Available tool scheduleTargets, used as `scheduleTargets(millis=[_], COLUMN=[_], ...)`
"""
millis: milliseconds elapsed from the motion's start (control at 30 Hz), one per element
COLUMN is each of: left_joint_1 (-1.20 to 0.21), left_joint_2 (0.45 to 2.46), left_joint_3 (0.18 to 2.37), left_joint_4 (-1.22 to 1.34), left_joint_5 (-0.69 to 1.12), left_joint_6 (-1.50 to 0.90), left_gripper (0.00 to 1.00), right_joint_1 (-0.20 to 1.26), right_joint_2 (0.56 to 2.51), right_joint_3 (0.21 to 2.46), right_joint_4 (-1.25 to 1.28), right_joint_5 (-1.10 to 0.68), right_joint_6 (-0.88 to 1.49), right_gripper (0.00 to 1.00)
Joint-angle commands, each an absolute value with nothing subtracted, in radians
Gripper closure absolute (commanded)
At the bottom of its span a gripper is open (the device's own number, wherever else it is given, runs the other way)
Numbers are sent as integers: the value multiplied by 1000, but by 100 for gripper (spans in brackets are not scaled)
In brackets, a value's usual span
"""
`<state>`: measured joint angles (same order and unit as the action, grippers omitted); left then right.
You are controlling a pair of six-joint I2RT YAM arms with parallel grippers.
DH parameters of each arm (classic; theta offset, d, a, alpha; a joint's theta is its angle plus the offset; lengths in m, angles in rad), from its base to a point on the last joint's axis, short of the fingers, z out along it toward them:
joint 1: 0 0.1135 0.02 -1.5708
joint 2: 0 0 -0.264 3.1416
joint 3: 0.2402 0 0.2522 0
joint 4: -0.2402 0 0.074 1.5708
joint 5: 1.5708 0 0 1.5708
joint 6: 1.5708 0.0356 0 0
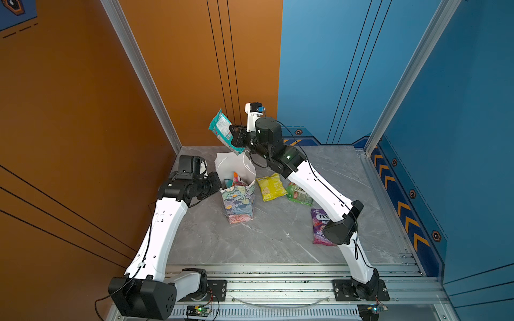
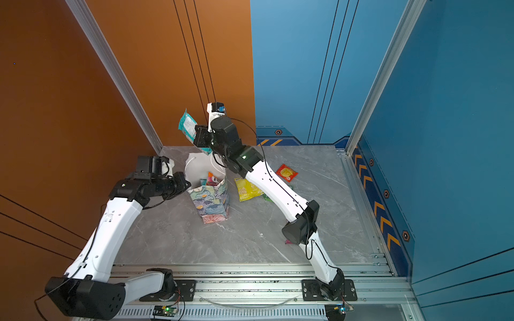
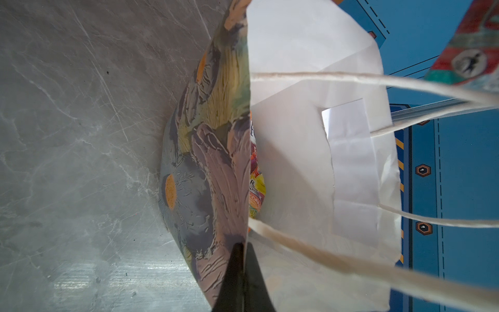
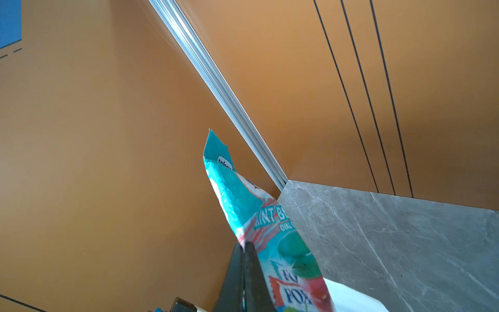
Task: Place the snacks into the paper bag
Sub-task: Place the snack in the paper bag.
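At least 2 packets (image 1: pixel 237 179) are in the bag (image 1: pixel 239 204), its rim pinched by the left gripper (image 3: pixel 241 247), while the right gripper (image 4: pixel 244 247) clamps a teal packet (image 1: pixel 222 130) above it, leaving the yellow packet (image 1: pixel 271 186), green packet (image 1: pixel 299 194), purple packet (image 1: pixel 319 222) and red packet (image 2: pixel 286 173) outside.

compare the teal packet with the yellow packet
The teal packet is pinched in the right gripper, tilted in the air above the paper bag; the yellow packet lies flat on the table beside the bag, untouched. Both are glossy snack packets outside the bag.

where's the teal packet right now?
In a top view the teal packet is up in the air, pinched in the right gripper, above the open paper bag near the back-left corner of the table.
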<state>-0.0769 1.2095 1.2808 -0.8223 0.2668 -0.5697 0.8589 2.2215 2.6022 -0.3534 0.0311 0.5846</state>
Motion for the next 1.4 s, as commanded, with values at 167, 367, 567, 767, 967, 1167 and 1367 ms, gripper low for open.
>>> scheduleTargets(millis=[167,367,567,767,967,1167,1367], left_joint_1=[-80,-78,-78,-78,-78,-77,-77], left_joint_2=[1199,1196,1197,1195,1194,1198,1193], left_joint_3=[1263,1260,1258,1255,1248,1252,1248], left_joint_4=[-799,-797,-793,-791,-785,-784,-783], left_joint_5=[304,302,306,306,307,311,309], left_joint_6=[-576,-578,-579,-578,-581,-578,-580], left_gripper=[100,100,100,100,100,100,100], right_joint_1=[869,871,869,864,864,861,862], right_joint_2=[2080,1986,1893,1852,1824,1814,1844], right_joint_3=[2527,2424,2249,2151,2061,1991,1980], right_joint_4=[-369,-378,-317,-306,-275,-234,-200], right_joint_5=[81,83,84,65,51,48,12], right_joint_6=[600,608,641,677,728,797,884], right_gripper=[100,100,100,100,100,100,100])
